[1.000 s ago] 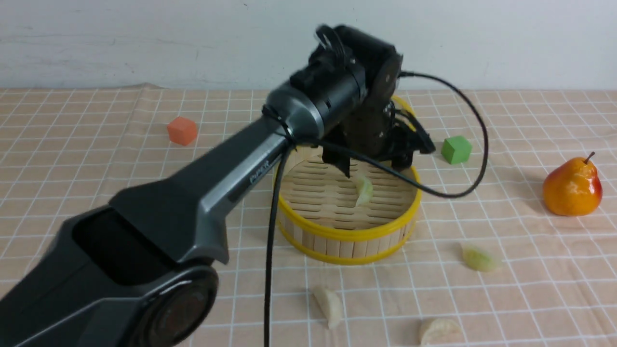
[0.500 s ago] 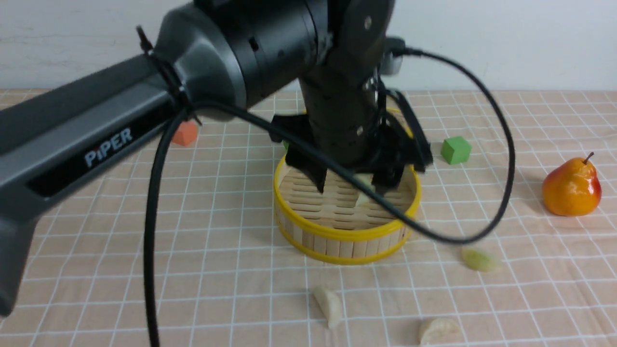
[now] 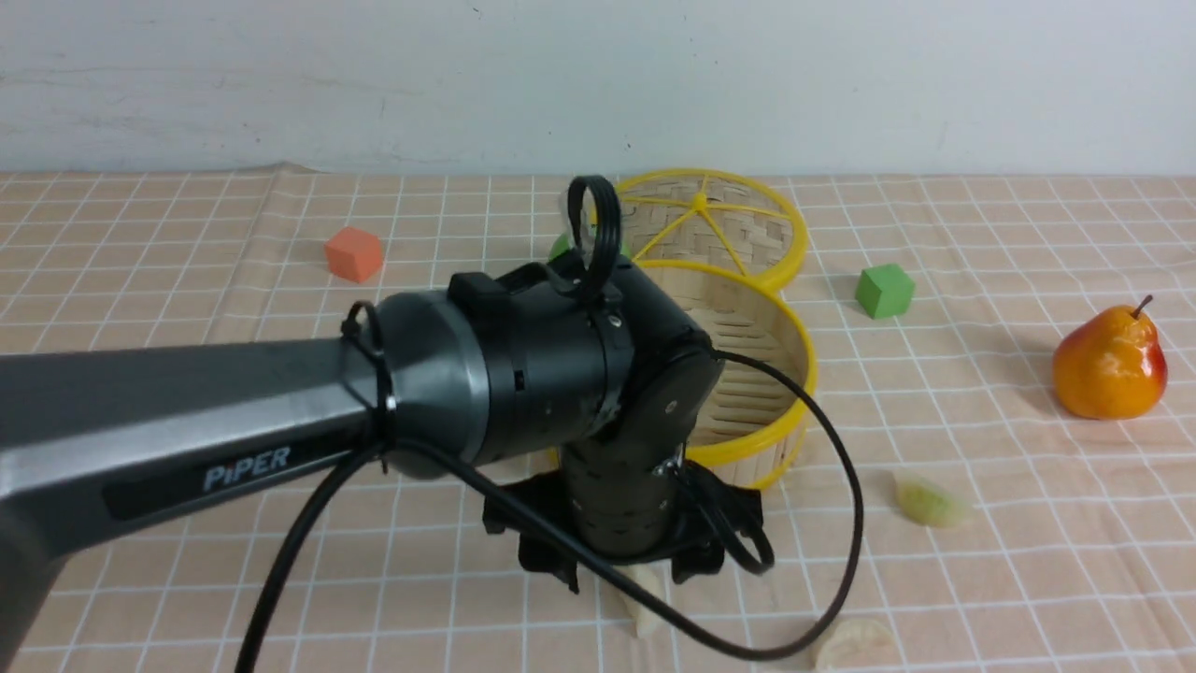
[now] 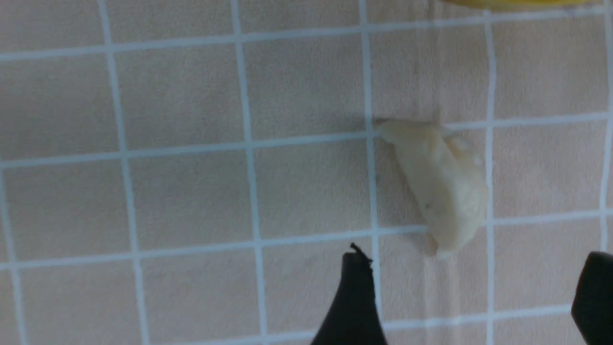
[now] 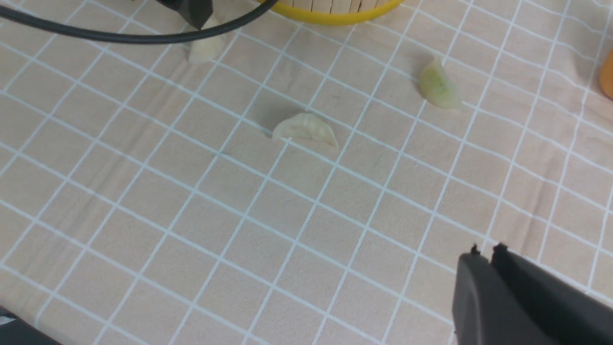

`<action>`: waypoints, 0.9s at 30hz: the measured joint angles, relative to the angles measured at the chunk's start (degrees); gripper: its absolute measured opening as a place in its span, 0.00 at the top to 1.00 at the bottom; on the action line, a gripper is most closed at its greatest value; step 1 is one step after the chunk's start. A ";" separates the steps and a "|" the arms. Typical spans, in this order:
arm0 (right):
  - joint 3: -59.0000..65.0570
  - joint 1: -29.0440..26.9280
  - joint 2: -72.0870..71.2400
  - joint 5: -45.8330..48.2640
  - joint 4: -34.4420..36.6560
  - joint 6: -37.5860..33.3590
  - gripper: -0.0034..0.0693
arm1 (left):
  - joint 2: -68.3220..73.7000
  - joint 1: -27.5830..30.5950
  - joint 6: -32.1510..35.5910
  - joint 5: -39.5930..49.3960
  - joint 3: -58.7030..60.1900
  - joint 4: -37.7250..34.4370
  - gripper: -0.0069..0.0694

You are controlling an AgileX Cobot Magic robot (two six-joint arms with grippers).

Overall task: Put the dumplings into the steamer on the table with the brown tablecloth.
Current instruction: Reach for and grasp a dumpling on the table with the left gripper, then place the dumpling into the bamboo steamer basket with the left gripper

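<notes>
My left gripper (image 3: 631, 570) hangs open just above a cream dumpling (image 3: 645, 603) on the brown tablecloth (image 3: 187, 308), in front of the steamer (image 3: 775, 374). In the left wrist view this dumpling (image 4: 440, 187) lies just beyond the wide-apart black fingertips (image 4: 354, 287), untouched. A second cream dumpling (image 3: 850, 640) and a pale green dumpling (image 3: 925, 500) lie to the right on the cloth. My arm hides most of the steamer's floor. The right gripper (image 5: 486, 251) is shut and empty, hovering above the cloth short of the cream dumpling (image 5: 306, 129) and the green one (image 5: 438, 88).
The flat woven lid (image 3: 710, 224) lies behind the steamer. An orange cube (image 3: 353, 252) sits at the back left, a green cube (image 3: 884, 290) right of the steamer, a pear (image 3: 1109, 360) far right. The left arm's black cable (image 3: 841, 523) loops over the cloth.
My left arm has pulled back from over the steamer and dropped low over the near cream dumpling, jaws still open. The green dumpling seen inside the steamer is now hidden.
</notes>
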 joint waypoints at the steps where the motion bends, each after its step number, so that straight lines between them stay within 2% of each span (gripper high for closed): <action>1: 0.00 0.00 0.00 0.00 0.12 0.00 0.90 | 0.52 0.05 -0.37 -0.69 0.00 0.16 0.18; 5: 0.00 0.00 0.00 0.00 0.32 0.00 0.89 | 4.17 0.05 -1.07 -3.75 0.04 0.28 0.19; 8: 0.00 0.00 0.00 0.00 0.47 0.00 0.88 | 6.39 0.05 -1.07 -4.20 0.04 -0.06 0.27; 11: 0.00 0.00 -0.06 0.00 0.61 0.00 0.88 | 7.05 0.05 -1.09 -3.88 0.20 0.01 0.45; 12: 0.00 0.00 -0.06 0.00 0.61 0.00 0.88 | 7.05 0.05 -1.09 -3.80 0.20 0.01 0.45; 13: 0.00 0.00 -0.06 0.00 0.61 0.00 0.87 | 6.99 0.05 -0.60 -2.73 -0.27 -0.06 0.61; 15: 0.00 0.00 -0.06 0.00 0.61 0.00 0.87 | 6.38 0.05 1.12 -1.15 -1.23 -0.12 0.68; 22: 0.00 0.00 -0.11 -0.20 0.50 0.00 0.87 | 0.69 0.68 11.78 4.29 -12.16 0.86 0.67; 27: 0.00 0.00 -0.11 -0.82 0.55 0.00 0.86 | 2.50 4.85 17.12 5.85 -22.33 1.16 0.67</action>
